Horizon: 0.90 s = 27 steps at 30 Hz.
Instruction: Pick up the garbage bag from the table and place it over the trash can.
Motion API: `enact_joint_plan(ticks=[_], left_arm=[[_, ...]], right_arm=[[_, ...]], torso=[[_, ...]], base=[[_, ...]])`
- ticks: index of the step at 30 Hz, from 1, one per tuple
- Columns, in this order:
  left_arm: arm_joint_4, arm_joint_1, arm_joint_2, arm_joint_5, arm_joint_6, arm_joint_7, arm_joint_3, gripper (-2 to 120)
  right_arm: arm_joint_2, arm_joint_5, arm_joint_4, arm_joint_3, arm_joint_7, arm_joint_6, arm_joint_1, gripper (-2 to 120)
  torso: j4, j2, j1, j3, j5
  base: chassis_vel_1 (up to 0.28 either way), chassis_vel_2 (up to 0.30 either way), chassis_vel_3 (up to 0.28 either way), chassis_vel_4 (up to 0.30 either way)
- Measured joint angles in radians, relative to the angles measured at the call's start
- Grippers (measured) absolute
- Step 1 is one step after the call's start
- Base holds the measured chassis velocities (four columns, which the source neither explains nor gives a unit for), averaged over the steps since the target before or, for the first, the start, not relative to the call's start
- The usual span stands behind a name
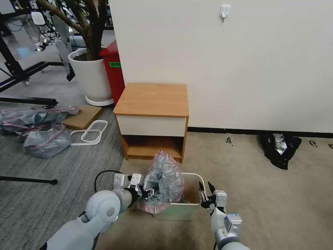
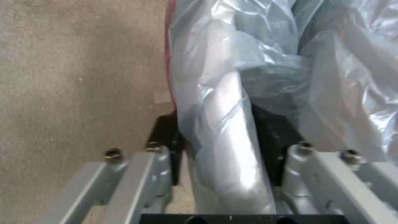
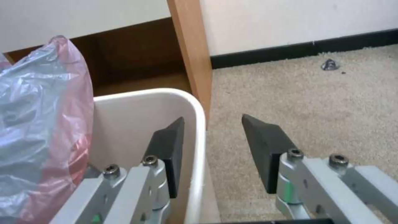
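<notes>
Left gripper (image 1: 147, 192) grips a fold of the garbage bag (image 1: 165, 180), its black fingers (image 2: 166, 137) pressed against the plastic on either side. It sits at the left side of the trash can (image 1: 189, 207), low and close to the robot. The garbage bag, thin grey plastic with a pink rim band, stands up in a crumpled mound over the left half of the trash can, and its pink edge hangs down outside the can's left wall. The right half of the can is uncovered.

Right gripper (image 1: 205, 192) hovers at the can's right rim with its fingers spread apart and holding nothing; one finger (image 3: 168, 147) is inside the can, the other outside over the carpet.

The table (image 1: 151, 99) stands just behind the trash can, against the white wall.
</notes>
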Motion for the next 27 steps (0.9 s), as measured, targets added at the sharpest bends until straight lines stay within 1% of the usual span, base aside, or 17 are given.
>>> enact_joint_plan(ticks=[1, 4, 5, 6, 8, 9, 10, 13, 16, 17, 20, 21, 22, 24, 25, 26, 27], left_arm=[[0.000, 0.000, 0.000, 0.000, 0.000, 0.000, 0.000, 37], [0.001, 0.000, 0.001, -0.007, 0.000, -0.010, 0.000, 21], [0.001, 0.000, 0.001, -0.007, 0.000, -0.010, 0.000, 21], [0.002, 0.001, 0.002, -0.007, -0.001, -0.011, -0.001, 15], [0.001, 0.005, 0.002, -0.005, -0.001, -0.011, -0.004, 9], [0.001, 0.005, 0.002, -0.005, -0.001, -0.011, -0.004, 9], [0.000, 0.010, 0.002, -0.002, -0.003, -0.010, -0.012, 5], [-0.002, 0.021, 0.002, 0.016, -0.007, 0.012, -0.026, 4], [-0.005, 0.044, 0.008, 0.056, -0.032, 0.060, -0.048, 2], [-0.005, 0.044, 0.008, 0.056, -0.032, 0.060, -0.048, 2], [-0.005, 0.064, 0.006, 0.108, -0.077, 0.116, -0.073, 2], [-0.004, 0.069, 0.004, 0.130, -0.091, 0.136, -0.077, 2], [-0.004, 0.069, 0.004, 0.130, -0.091, 0.136, -0.077, 2], [-0.004, 0.080, 0.001, 0.167, -0.118, 0.160, -0.083, 2], [-0.004, 0.087, -0.004, 0.192, -0.135, 0.172, -0.088, 2], [-0.004, 0.091, -0.006, 0.207, -0.144, 0.180, -0.092, 2], [-0.004, 0.091, -0.006, 0.207, -0.144, 0.180, -0.092, 2]], right_arm=[[0.000, 0.000, 0.000, 0.000, 0.000, 0.000, 0.000, 39], [0.000, -0.002, -0.001, -0.003, 0.000, 0.002, 0.002, 38], [0.000, -0.002, -0.001, -0.003, 0.000, 0.002, 0.002, 38], [-0.001, -0.003, -0.001, -0.004, -0.001, 0.002, 0.001, 38], [-0.004, -0.005, 0.004, -0.004, -0.001, 0.003, 0.000, 38], [-0.004, -0.005, 0.004, -0.004, -0.001, 0.003, 0.000, 38], [-0.007, -0.012, 0.015, -0.003, -0.001, 0.003, -0.004, 39], [-0.014, -0.023, 0.035, 0.005, -0.002, 0.003, -0.010, 39], [-0.034, -0.038, 0.080, 0.037, -0.002, 0.005, -0.011, 40], [-0.034, -0.038, 0.080, 0.037, -0.002, 0.005, -0.011, 40], [-0.083, -0.030, 0.161, 0.068, -0.057, 0.010, -0.020, 41], [-0.108, -0.005, 0.196, 0.071, -0.078, 0.007, -0.025, 41], [-0.108, -0.005, 0.196, 0.071, -0.078, 0.007, -0.025, 41], [-0.151, 0.063, 0.262, 0.073, -0.112, -0.018, -0.036, 41], [-0.177, 0.125, 0.305, 0.073, -0.131, -0.043, -0.040, 41], [-0.189, 0.169, 0.330, 0.073, -0.137, -0.066, -0.041, 41], [-0.189, 0.169, 0.330, 0.073, -0.137, -0.066, -0.041, 41]], torso=[[0.0000, 0.000, 0.000, 0.000, 0.0000], [0.0000, 0.000, 0.000, 0.000, 0.0000], [0.0000, 0.000, 0.000, 0.000, 0.0000], [0.0000, 0.000, 0.000, 0.000, 0.0001], [0.0000, 0.000, 0.000, 0.000, 0.0001], [0.0000, 0.000, 0.000, 0.000, 0.0001], [0.0000, 0.000, 0.000, 0.000, 0.0001], [0.0000, 0.000, 0.000, 0.000, 0.0000], [-0.0001, 0.000, 0.000, 0.000, -0.0002], [-0.0001, 0.000, 0.000, 0.000, -0.0002], [0.0001, 0.000, 0.000, 0.000, 0.0002], [0.0000, 0.000, 0.000, 0.000, -0.0005], [0.0000, 0.000, 0.000, 0.000, -0.0005], [0.0000, 0.000, 0.000, 0.000, 0.0001], [0.0000, 0.000, 0.000, 0.000, -0.0001], [0.0000, 0.000, 0.000, 0.000, -0.0001], [0.0000, 0.000, 0.000, 0.000, -0.0001]], base=[[0.000, 0.000, 0.000, 0.000], [0.000, 0.000, 0.000, 0.000], [0.000, 0.000, 0.000, 0.000], [0.000, 0.000, 0.000, 0.000], [0.000, 0.000, 0.000, 0.000], [0.000, 0.000, 0.000, 0.000], [0.000, 0.000, 0.000, 0.000], [0.000, 0.000, 0.000, 0.000], [0.000, 0.000, 0.000, 0.000], [0.000, 0.000, 0.000, 0.000], [0.000, 0.000, 0.000, 0.000], [0.000, 0.000, 0.000, 0.000], [0.000, 0.000, 0.000, 0.000], [0.000, 0.000, 0.000, 0.000], [0.000, 0.000, 0.000, 0.000], [0.000, 0.000, 0.000, 0.000], [0.000, 0.000, 0.000, 0.000]])
